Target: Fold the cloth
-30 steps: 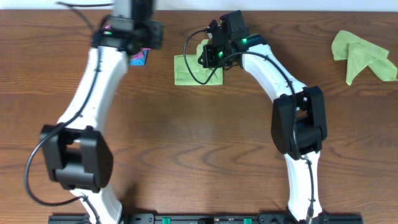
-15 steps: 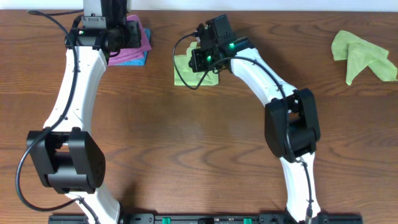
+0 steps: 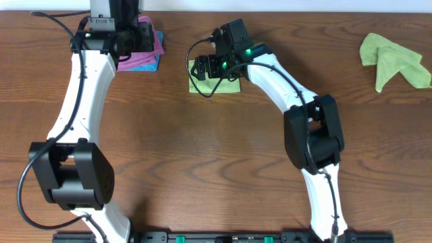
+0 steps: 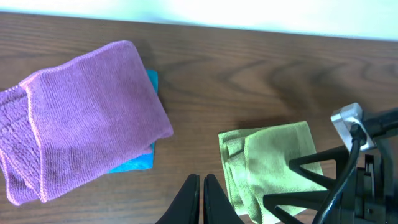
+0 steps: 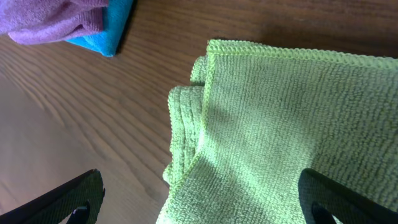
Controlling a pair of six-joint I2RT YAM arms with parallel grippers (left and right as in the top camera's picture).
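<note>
Straddling folded edge of green cloth (image 5: 280,112) — right claw (image 5: 199,190), spread.

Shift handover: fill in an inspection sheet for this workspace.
Surface: wooden table, no spills seen.
Job's things: folded green cloth under the right gripper; crumpled green cloth at the far right.
Clutter: purple cloth stacked on a blue cloth.
Grippers: left gripper shut, empty, beside the stack; right gripper open above the folded green cloth.
Cables: black cables loop free at both arms; one hangs over the folded cloth.
Surroundings: white strip beyond the far edge; nothing else seen.
</note>
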